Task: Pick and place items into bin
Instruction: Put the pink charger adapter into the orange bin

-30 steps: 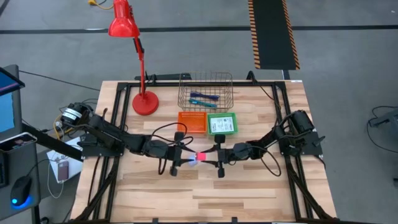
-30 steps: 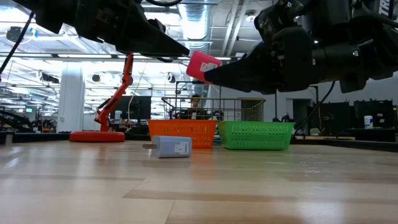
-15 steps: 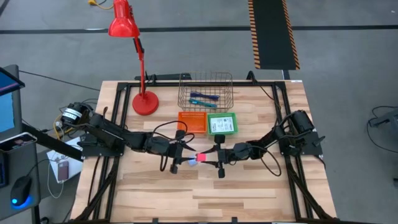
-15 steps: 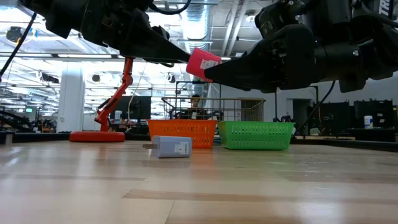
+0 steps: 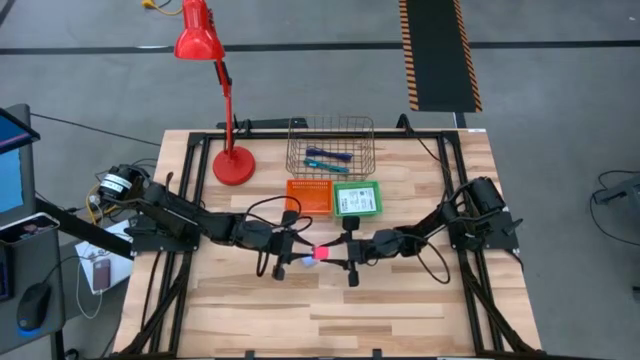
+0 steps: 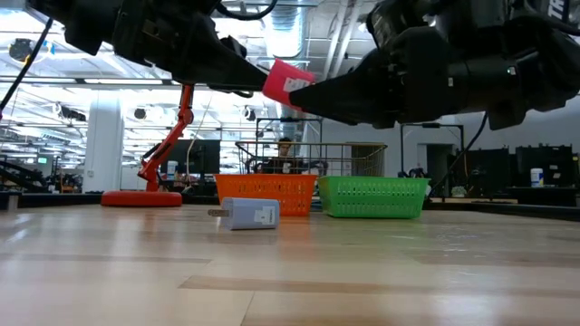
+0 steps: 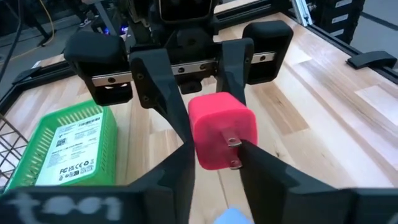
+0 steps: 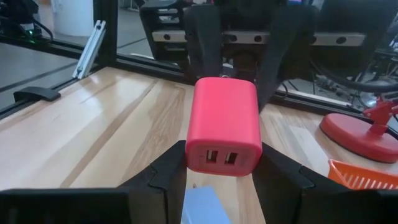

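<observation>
High view: both end effectors (image 5: pixel 318 256) grip one pink block (image 5: pixel 320 255) above the table (image 5: pixel 400 310).

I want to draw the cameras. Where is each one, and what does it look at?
High view: above the table, looking down; both arms show.
Low view: at tabletop height, facing the room; both arms overhead.
Left wrist view: on the left arm, facing the right gripper; its fingers show.
Right wrist view: on the right arm, facing the left gripper.
All four share the pink block.
</observation>
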Tool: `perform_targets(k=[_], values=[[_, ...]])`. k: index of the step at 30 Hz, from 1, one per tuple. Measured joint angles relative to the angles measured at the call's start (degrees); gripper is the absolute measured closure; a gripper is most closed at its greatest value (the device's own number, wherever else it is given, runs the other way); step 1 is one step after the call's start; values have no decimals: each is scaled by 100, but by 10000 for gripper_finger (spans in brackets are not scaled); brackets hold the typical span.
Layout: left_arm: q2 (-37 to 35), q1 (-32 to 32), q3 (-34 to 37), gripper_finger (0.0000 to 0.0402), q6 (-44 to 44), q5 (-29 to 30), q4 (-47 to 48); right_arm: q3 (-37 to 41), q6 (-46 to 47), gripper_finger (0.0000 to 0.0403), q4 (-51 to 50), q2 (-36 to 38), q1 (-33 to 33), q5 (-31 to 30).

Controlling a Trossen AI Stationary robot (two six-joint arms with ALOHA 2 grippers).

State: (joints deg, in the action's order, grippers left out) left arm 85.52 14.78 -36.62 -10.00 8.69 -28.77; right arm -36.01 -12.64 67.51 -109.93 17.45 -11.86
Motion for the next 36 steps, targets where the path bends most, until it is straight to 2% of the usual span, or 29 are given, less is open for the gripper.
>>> perform_targets(k=[6, 11, 23, 29, 36], values=[[-4, 1, 11, 360, 0, 63, 10, -22, 28, 258, -126, 0, -7, -76], [-4, 7, 11, 393, -32, 34, -38, -26, 24, 259, -129, 0, -4, -41], [-4, 5, 11, 398, -35, 61, -97, -26, 22, 259, -127, 0, -2, -33], [-4, 1, 0, 399, -35, 80, -159, -33, 19, 241, -123, 0, -2, -36], [-4, -6, -2, 399, -35, 123, -193, -37, 9, 240, -123, 0, 4, -221]])
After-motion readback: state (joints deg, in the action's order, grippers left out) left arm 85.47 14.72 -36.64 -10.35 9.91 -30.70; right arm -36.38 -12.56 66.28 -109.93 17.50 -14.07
